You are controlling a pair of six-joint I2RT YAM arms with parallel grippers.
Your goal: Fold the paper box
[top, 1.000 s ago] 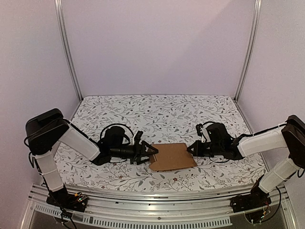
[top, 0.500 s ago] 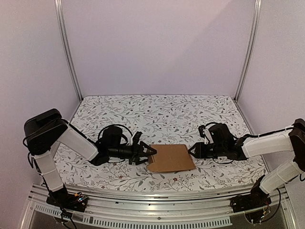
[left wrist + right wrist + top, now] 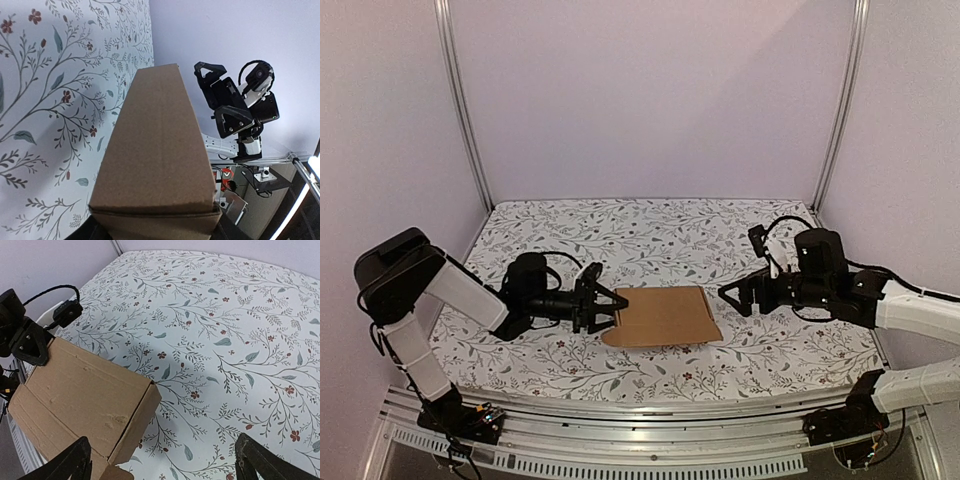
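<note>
Above the tabletop [image 3: 650, 235], your left tool [image 3: 603, 308] clamps one edge of the paper box [image 3: 665, 315], steadying it; your right tool [image 3: 730, 293] stands open nearby.

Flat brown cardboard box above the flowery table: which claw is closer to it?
Left. The left gripper grips the flat brown cardboard box by its left end; the right gripper hangs open just off its right edge, not touching.

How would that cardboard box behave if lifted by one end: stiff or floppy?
Probably fairly stiff: the paper box shows crisp folded edges and flat panels. Likely light, being thin, shallow cardboard. If laid flat on the table, it should slide rather than roll; gripped only at its end by the left gripper, it might swing or twist.
</note>
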